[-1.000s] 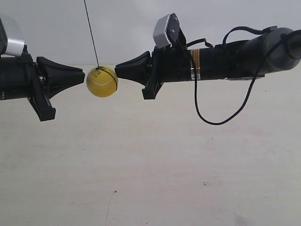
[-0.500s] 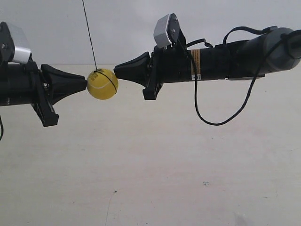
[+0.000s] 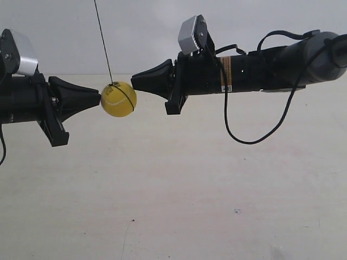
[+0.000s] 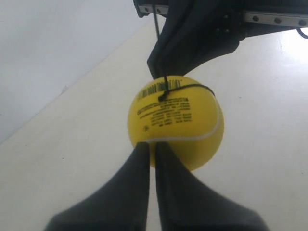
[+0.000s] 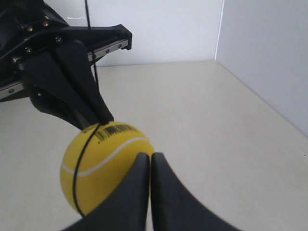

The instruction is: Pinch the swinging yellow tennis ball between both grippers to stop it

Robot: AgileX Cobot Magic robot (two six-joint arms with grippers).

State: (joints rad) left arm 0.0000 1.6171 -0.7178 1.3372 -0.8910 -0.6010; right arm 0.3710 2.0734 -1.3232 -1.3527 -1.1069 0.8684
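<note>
**Colours of the tennis ball (image 3: 118,99), the two grippers and their pale surroundings.**

The ball is a uniform bright yellow, crossed by one curved white seam (image 5: 103,161) and carrying a printed label (image 4: 163,109) in black text with a black barcode (image 4: 154,89); a thin dark string (image 3: 103,40) bands it. The left gripper (image 4: 150,148) and right gripper (image 5: 150,158) are matt black. The two camera boxes (image 3: 191,33) (image 3: 21,51) are silver-grey and the cable (image 3: 238,138) is black. The arm at the exterior view's right bears a narrow orange-and-white sticker band (image 3: 225,75) and a grey rear segment (image 3: 320,54). The table (image 3: 217,189) is pale cream with a few faint dark specks; the wall (image 3: 141,27) is plain off-white.
</note>
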